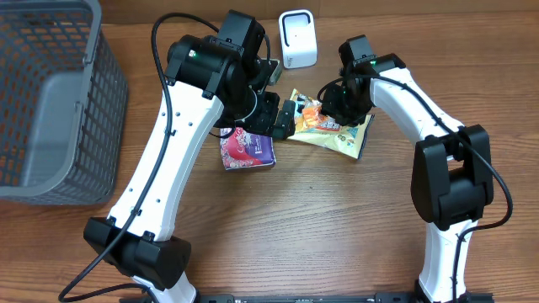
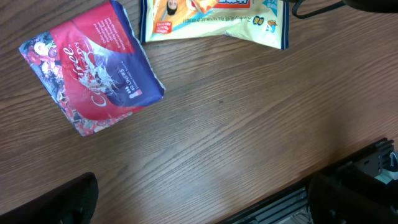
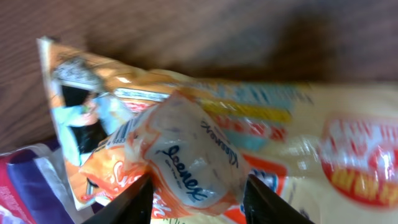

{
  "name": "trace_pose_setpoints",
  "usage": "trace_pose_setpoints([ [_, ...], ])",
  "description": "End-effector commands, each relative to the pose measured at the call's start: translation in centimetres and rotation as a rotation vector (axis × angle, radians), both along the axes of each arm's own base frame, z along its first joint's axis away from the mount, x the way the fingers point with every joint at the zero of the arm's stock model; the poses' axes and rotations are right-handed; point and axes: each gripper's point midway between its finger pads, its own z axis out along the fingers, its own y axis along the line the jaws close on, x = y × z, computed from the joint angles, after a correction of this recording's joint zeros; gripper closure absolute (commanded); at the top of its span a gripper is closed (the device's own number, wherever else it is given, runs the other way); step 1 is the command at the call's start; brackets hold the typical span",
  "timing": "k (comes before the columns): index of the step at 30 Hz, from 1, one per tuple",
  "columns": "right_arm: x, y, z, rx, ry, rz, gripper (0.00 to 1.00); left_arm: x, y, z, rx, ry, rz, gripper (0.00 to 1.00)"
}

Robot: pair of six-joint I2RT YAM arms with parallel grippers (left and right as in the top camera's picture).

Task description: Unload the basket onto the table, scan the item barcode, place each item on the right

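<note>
No scan can be counted as done yet. The small tissue pack (image 3: 186, 155) is seen just right of centre in the upper half of the overhead view, resting on the yellow snack bag (image 1: 341, 135) and clear of the white scanner (image 1: 297, 38), which stands above it at the top centre of the frame. In the right wrist view the pack is framed by the right gripper (image 3: 198, 186), with 1 dark finger (image 3: 127, 202) at its left flank and the other at its right. The jaws are set part-way apart, and whether the pack is pinched or merely bracketed cannot be told. A strip of barcode (image 3: 126, 130) is glimpsed on orange print toward the left of that view, tilted, and it is judged not yet presented to the scanner. The left gripper (image 1: 282, 118) is spread fully wide with nothing held. In its wrist view it hovers above bare table (image 2: 249, 124), with the red and purple pack (image 2: 93, 68) lying at the upper left and the snack bag's edge along the top. A grey basket (image 1: 50, 101) is parked at the left edge, untouched. What is judged to remain: a firm hold on the pack, a lift, a carry up to the scanner, and the barcode face shown to it.
</note>
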Motion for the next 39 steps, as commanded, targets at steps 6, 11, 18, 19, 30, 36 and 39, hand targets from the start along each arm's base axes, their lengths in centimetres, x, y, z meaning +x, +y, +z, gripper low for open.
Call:
trace_pose_setpoints([
  [6,-1.3,1.1,1.1,0.149,0.085,0.003,0.5,0.0,0.1,-0.2,0.01,-0.004,-0.02,0.0],
  [11,-2.6,1.8,0.9,0.15,0.173,-0.09,0.51,0.0,0.1,-0.2,0.01,-0.004,-0.02,0.0],
  [18,-2.3,0.7,-1.2,0.008,0.174,-0.282,0.61,0.0,0.1,-0.2,0.01,-0.004,-0.02,0.0],
  [19,-2.0,0.8,-1.3,0.017,0.162,-0.292,0.61,0.0,0.1,-0.2,0.01,-0.004,-0.02,0.0],
  [30,-0.6,-0.4,-2.5,-0.03,0.098,-0.381,0.64,0.0,0.1,-0.2,0.01,-0.004,-0.02,0.0],
  [36,0.5,-1.5,-2.4,-0.068,0.034,-0.339,0.72,0.0,0.1,-0.2,0.01,-0.004,-0.02,0.0],
  [39,0.9,-2.1,-2.2,-0.071,0.019,-0.317,0.86,0.0,0.1,-0.2,0.009,-0.004,-0.02,0.0],
])
